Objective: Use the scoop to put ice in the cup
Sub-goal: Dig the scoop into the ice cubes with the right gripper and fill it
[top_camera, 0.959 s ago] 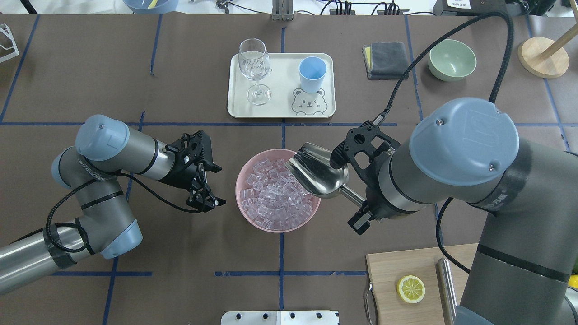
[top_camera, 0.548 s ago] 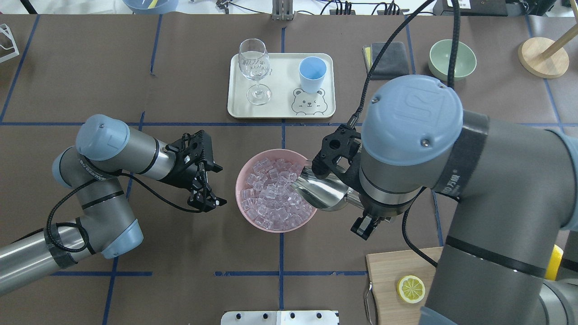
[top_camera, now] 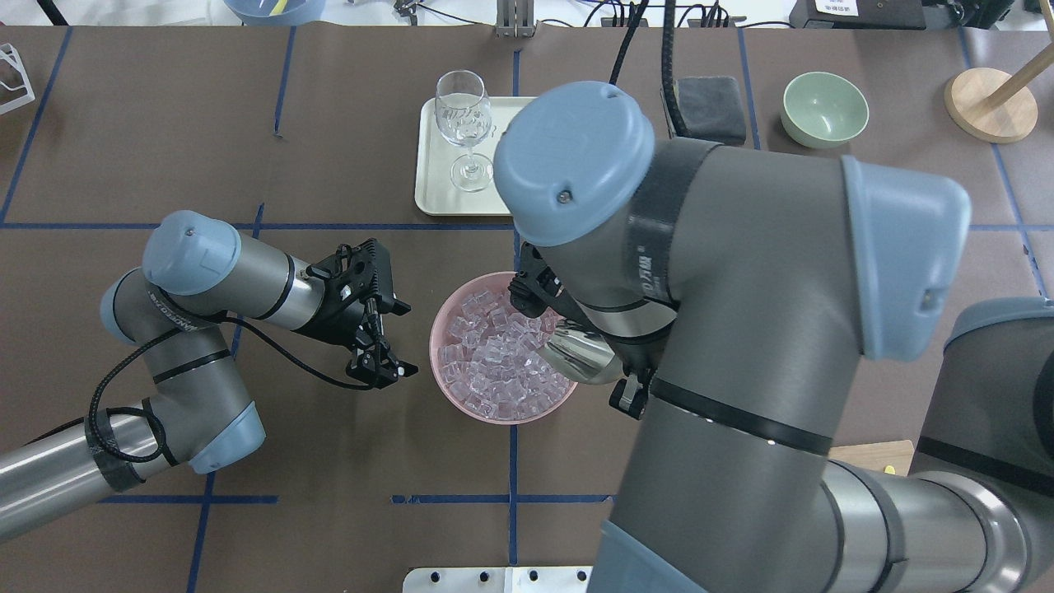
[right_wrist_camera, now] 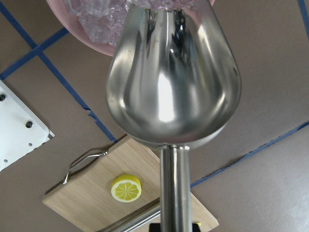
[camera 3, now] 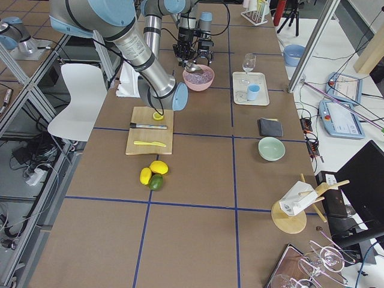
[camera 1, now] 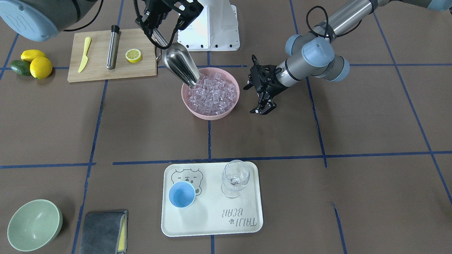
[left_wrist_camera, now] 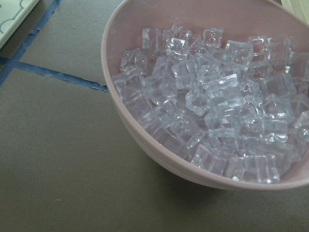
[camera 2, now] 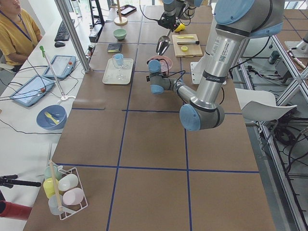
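The ice [camera 1: 212, 94] fills a pink bowl [camera 1: 210, 115] at the table's middle; the left wrist view shows the cubes [left_wrist_camera: 217, 96] close up. My right gripper [camera 1: 156, 34] is shut on the handle of the steel scoop [camera 1: 182, 65]. The scoop [right_wrist_camera: 174, 82] tilts steeply mouth-down, and its tip hangs above the ice at the bowl's edge. The light-blue cup [camera 1: 182, 195] stands upright on a cream tray [camera 1: 212, 225]; in the overhead view my right arm hides it. My left gripper [top_camera: 387, 375] hangs open and holds nothing, just beside the bowl [top_camera: 494, 416].
A clear wine glass [camera 1: 235, 178] shares the tray with the cup. A green bowl [camera 1: 33, 224] and a grey cloth [camera 1: 102, 231] lie beyond the tray. A cutting board [camera 1: 99, 70] with a lemon half, a yellow knife and a steel rod sits by my right base.
My right arm rose a little over the bowl and tipped the scoop steeper, with its tip above the ice. The arm now covers the cup in the overhead view. The left arm barely moved.
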You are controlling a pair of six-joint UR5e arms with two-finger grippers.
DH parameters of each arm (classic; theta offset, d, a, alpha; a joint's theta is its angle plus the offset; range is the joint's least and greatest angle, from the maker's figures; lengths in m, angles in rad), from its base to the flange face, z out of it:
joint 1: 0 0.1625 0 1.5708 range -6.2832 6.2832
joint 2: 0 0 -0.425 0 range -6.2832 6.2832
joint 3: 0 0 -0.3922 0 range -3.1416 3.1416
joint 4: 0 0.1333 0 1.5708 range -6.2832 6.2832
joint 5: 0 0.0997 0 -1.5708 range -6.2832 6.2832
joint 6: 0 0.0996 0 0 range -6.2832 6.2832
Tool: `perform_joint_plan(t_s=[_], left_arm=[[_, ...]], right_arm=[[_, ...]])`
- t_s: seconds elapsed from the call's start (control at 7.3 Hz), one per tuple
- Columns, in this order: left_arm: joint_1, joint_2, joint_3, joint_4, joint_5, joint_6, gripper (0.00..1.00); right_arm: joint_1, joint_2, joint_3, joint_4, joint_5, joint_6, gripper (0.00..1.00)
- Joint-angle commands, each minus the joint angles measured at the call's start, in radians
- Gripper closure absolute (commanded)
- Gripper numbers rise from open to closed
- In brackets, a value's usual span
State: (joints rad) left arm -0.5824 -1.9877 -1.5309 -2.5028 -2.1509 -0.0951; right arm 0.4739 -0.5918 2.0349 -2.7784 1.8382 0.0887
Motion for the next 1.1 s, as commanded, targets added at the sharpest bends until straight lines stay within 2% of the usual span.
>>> perform_joint_plan(t_s=[0.0,0.55,0.96], left_arm=[[0.003,-0.002,0.000,0.001,0.000,0.000,0.00],[0.009,-0.003,-0.002,-0.001,0.014,-0.002,0.00],[0.010,-0.003,-0.002,-0.002,0.028,-0.002,0.00]], right_arm=[[0.000,0.056,-0.099,-0.062,-0.013,-0.017,1.00],[0.000,0.088,-0.214,-0.078,0.001,-0.104,1.00],[-0.005,0.092,-0.264,-0.060,0.004,-0.144,1.00]])
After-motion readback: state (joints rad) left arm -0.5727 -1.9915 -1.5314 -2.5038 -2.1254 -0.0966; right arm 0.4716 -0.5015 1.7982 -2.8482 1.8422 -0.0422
